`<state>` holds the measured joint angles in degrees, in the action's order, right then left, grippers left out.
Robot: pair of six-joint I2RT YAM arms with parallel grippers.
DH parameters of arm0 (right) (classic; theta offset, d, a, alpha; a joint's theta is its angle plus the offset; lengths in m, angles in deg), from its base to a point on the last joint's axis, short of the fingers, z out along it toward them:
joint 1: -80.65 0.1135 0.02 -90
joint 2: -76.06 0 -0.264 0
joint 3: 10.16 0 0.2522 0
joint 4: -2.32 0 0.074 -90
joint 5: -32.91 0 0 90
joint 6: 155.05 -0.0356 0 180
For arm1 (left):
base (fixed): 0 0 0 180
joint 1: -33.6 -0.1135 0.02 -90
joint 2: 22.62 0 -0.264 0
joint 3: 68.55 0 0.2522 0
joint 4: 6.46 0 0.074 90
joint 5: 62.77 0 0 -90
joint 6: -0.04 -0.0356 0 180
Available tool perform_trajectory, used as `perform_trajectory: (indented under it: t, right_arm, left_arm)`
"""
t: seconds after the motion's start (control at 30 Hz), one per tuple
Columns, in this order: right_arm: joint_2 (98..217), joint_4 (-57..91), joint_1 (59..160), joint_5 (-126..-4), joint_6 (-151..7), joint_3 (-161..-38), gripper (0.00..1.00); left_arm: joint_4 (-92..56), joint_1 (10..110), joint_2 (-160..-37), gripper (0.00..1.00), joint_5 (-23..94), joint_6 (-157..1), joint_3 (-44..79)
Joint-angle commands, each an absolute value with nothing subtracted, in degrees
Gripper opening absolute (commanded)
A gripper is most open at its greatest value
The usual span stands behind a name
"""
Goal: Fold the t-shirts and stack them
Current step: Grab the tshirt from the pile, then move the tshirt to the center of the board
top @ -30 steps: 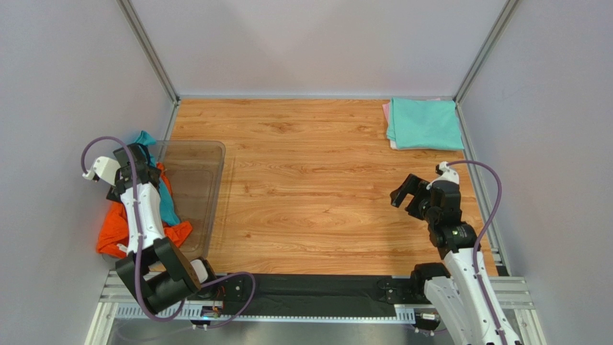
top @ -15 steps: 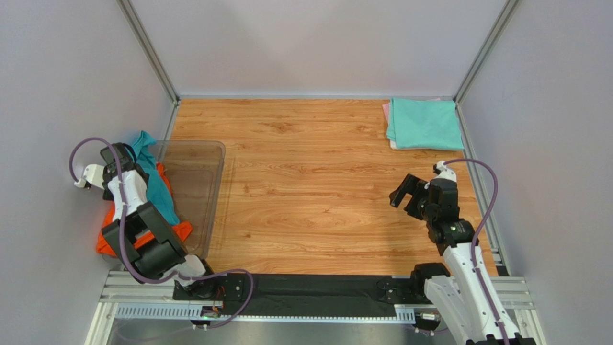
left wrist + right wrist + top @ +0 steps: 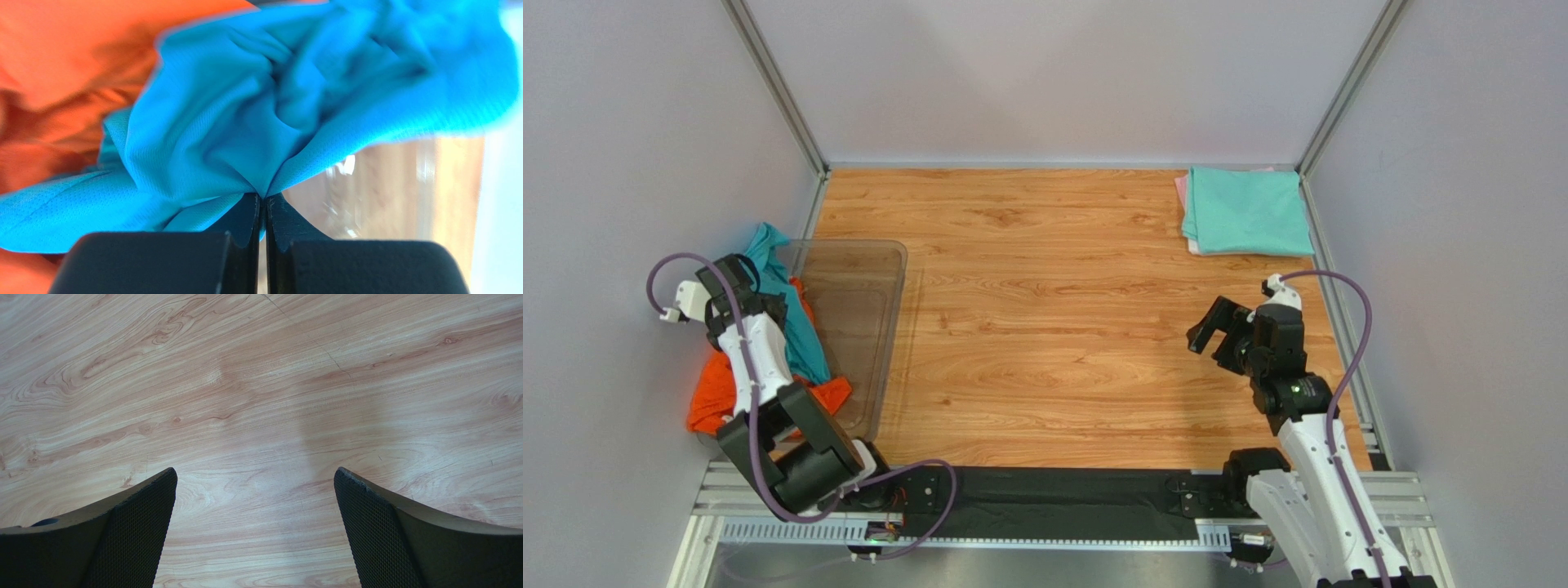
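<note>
While my left tool [image 3: 265, 199] pinches the blue shirt [image 3: 258, 110] atop the orange shirt [image 3: 61, 55] at the frame's left edge, my right tool [image 3: 255, 474] hangs spread over the table [image 3: 245, 386]; the green shirt [image 3: 1249, 211] lies folded upper right.

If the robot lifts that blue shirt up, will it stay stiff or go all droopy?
Probably droopy: the blue shirt bunches into soft creases where the left gripper pinches it. It looks thin and light, so it should lift easily. It may drag the orange shirt beside it a little.
</note>
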<state>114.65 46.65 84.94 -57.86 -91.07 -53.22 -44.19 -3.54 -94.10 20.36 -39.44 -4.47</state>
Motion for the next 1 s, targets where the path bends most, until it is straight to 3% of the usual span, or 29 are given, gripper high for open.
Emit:
perform_trajectory:
  t: [0.0,0.3,0.47,0.63,0.8,0.97]
  right_arm:
    - [113.5,44.6,84.7,-58.8,-90.3,-55.5,1.0]
    - [112.0,44.4,84.6,-59.4,-90.3,-55.2,1.0]
    - [111.9,44.4,84.7,-59.8,-90.3,-55.0,1.0]
    - [111.3,44.4,84.6,-59.6,-90.4,-54.7,1.0]
    - [110.6,44.4,84.7,-59.5,-90.4,-54.5,1.0]
    - [110.1,44.5,84.6,-59.3,-90.4,-54.3,1.0]
  left_arm:
    - [-38.4,-2.1,-87.5,0.0,28.8,-39.4,-5.4]
    - [-33.5,13.3,-71.1,0.0,38.3,-42.3,-4.7]
    - [-33.1,21.5,-67.7,0.0,44.1,-44.7,3.3]
    - [-35.0,31.1,-73.0,0.0,60.5,-46.5,13.1]
    - [-36.3,48.9,-79.4,0.0,64.4,-51.3,17.7]
    - [-38.3,60.1,-88.3,0.0,71.1,-56.3,23.9]
